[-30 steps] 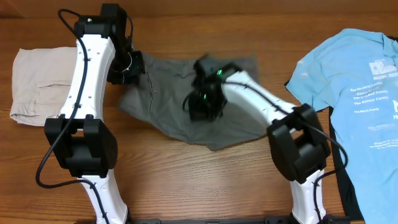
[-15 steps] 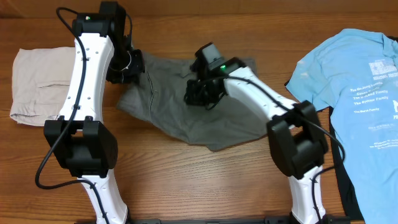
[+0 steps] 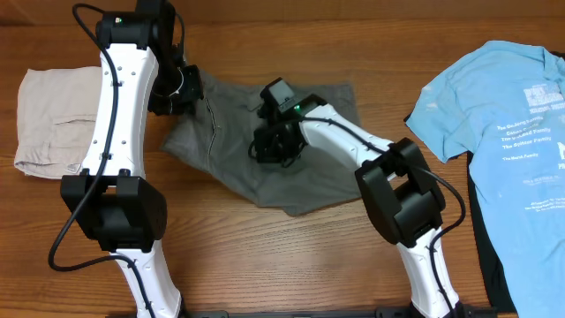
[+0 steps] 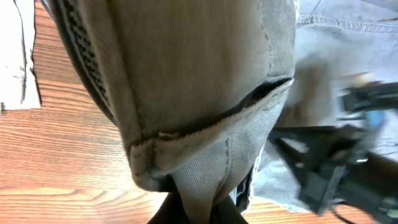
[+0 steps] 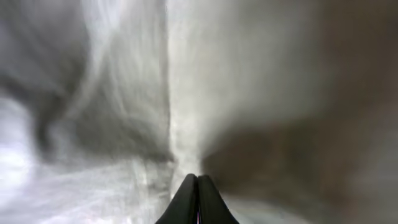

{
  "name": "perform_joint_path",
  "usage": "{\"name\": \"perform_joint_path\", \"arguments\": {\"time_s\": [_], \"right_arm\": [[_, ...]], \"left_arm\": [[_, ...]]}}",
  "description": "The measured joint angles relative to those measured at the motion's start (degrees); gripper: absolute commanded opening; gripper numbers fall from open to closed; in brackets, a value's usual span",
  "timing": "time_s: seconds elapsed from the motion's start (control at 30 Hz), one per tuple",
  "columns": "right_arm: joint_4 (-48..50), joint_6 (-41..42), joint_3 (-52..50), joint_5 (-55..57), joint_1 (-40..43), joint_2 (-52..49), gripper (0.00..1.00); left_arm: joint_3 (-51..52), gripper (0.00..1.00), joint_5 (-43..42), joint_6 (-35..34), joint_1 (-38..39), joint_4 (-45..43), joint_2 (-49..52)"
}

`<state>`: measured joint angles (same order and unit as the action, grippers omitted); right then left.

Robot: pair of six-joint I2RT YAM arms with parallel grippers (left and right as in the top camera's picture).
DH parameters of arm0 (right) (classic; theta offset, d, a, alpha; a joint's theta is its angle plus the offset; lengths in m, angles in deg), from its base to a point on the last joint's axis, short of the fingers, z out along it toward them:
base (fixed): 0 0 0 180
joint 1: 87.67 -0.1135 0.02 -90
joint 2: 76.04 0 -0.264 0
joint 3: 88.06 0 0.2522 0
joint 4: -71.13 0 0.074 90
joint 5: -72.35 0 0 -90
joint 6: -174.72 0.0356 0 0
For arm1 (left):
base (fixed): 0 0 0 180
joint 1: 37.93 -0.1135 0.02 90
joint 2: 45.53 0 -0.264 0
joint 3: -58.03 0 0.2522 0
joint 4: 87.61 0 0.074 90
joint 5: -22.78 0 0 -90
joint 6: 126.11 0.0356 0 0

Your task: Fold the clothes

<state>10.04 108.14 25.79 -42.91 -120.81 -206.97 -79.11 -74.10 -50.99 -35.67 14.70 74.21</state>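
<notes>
The dark grey shorts (image 3: 231, 152) lie rumpled on the wooden table in the overhead view, between the two arms. At their far left corner my left gripper (image 3: 183, 88) is shut on a fold of the hem. The left wrist view shows that cloth (image 4: 199, 74) bunching out from between the fingers of the left gripper (image 4: 200, 204) and hanging above the wood. Over the middle of the shorts, my right gripper (image 3: 277, 147) is shut. The right wrist view has the right gripper (image 5: 198, 182) shut and empty against the grey fabric (image 5: 261, 81) that fills the frame.
Pale beige shorts (image 3: 53, 119) lie folded at the far left, just beyond the left arm. A light blue T-shirt (image 3: 503, 106) with white print is spread at the right edge over something dark. Bare wood runs along the front of the table (image 3: 282, 256).
My right gripper has slid left and a little nearer across the shorts, and the shorts' right edge has drawn left with it. The left gripper has kept its hold and risen slightly.
</notes>
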Motion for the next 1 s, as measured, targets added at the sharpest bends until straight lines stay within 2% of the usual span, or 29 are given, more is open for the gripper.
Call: {"name": "perform_joint_path", "arguments": {"time_s": [0.17,0.33,0.53,1.0], "right_arm": [[-1.84,-0.31,5.33,-0.04,6.03,0.31,0.04],[-0.68,-0.33,5.77,0.09,9.49,0.63,0.04],[2.89,-0.33,5.77,-0.04,6.99,0.63,0.04],[11.08,-0.33,5.77,1.77,1.05,-3.37,0.04]], "left_arm": [[0.00,0.06,0.00,0.00,0.09,-0.02,0.00],[-0.02,0.07,0.28,0.00,1.60,-0.24,0.00],[-0.02,0.07,2.01,-0.02,4.13,-0.26,0.00],[-0.02,0.08,2.69,-0.02,4.42,0.00,0.00]]}}
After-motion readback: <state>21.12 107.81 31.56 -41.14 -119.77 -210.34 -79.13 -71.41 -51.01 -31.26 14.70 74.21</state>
